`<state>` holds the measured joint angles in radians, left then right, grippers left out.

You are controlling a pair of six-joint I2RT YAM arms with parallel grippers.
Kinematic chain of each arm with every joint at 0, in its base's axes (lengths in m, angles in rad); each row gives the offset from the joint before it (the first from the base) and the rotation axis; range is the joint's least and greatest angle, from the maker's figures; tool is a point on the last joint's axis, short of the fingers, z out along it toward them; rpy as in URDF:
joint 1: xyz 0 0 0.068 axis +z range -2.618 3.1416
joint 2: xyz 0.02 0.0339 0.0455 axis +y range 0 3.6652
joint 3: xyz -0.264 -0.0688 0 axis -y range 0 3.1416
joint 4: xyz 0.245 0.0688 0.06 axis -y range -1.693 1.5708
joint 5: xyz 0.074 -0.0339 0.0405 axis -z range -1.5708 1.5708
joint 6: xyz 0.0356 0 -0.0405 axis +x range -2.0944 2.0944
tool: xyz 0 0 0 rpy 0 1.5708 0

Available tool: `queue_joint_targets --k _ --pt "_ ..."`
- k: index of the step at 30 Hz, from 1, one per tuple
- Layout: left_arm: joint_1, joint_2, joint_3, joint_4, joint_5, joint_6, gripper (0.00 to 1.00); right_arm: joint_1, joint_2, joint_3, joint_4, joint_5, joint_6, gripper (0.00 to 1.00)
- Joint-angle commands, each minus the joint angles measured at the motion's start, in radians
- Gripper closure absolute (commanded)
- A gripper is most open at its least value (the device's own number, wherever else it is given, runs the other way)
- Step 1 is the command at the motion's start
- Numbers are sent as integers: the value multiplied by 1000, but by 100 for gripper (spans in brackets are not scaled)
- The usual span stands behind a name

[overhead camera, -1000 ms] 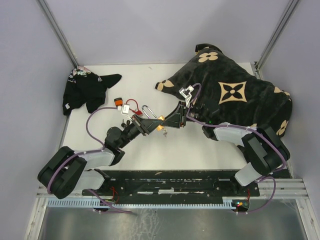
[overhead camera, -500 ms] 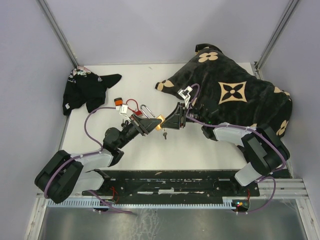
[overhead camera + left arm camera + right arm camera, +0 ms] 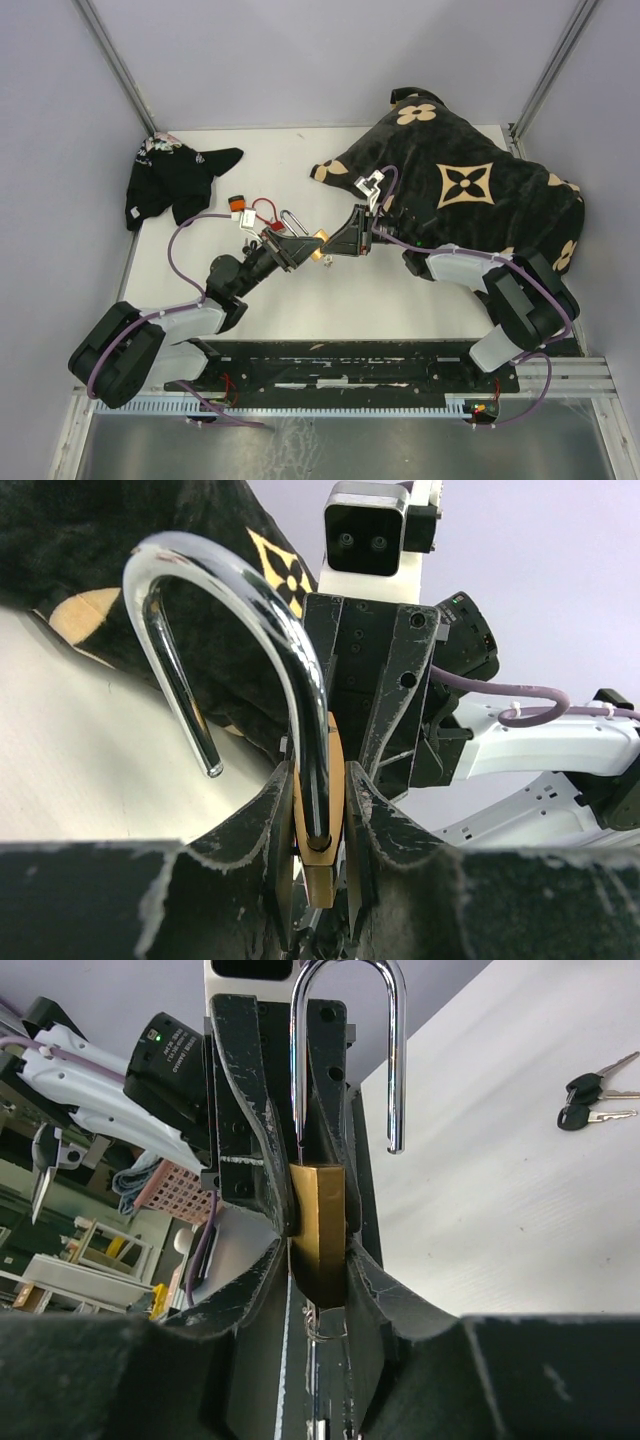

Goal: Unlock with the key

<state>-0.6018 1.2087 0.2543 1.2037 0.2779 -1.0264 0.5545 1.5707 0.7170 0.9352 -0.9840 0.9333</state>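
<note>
Brass padlock (image 3: 318,1215), its chrome shackle (image 3: 345,1020) swung open, is held up just left of the black monogrammed cloth bag (image 3: 470,190), with the left gripper (image 3: 320,810) and right gripper (image 3: 318,1260) both clenched on its body.

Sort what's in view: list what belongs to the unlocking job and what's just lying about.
Job: padlock, shackle already swung open; left gripper and right gripper, both clamped on its brass body; key ring hanging under it.

Lying about: black-headed keys on the table; black cloth; patterned black bag; orange tagged item.
</note>
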Motion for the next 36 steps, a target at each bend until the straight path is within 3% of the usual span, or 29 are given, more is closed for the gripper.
queue_joint_targets --k 1,5,9,12,15,20,23,28,32,36 --pt "1 -4 20 107 -24 42 97 2 5 41 159 -32 76 66" --pt "2 13 16 109 -34 40 94 1 24 40 247 -37 144 75" --pt "2 8 14 103 -38 33 84 -4 56 41 274 -36 167 93" --pt "2 -30 7 28 -73 37 63 -24 74 32 322 -30 196 98" --pt "3 -92 22 -153 -139 56 36 -39 66 21 315 -34 184 98" --pt "5 -207 49 -444 -234 94 16 -48 28 15 183 -33 91 98" --pt "9 -275 57 -605 -296 99 11 -52 7 13 66 -20 16 98" --pt "11 -359 110 -925 -424 127 10 -57 -3 21 -109 12 -71 98" --pt "14 -419 104 -1029 -502 153 11 -58 -8 10 -141 10 -78 98" --pt "16 -436 143 -1110 -558 184 11 -58 4 39 -394 74 -215 98"
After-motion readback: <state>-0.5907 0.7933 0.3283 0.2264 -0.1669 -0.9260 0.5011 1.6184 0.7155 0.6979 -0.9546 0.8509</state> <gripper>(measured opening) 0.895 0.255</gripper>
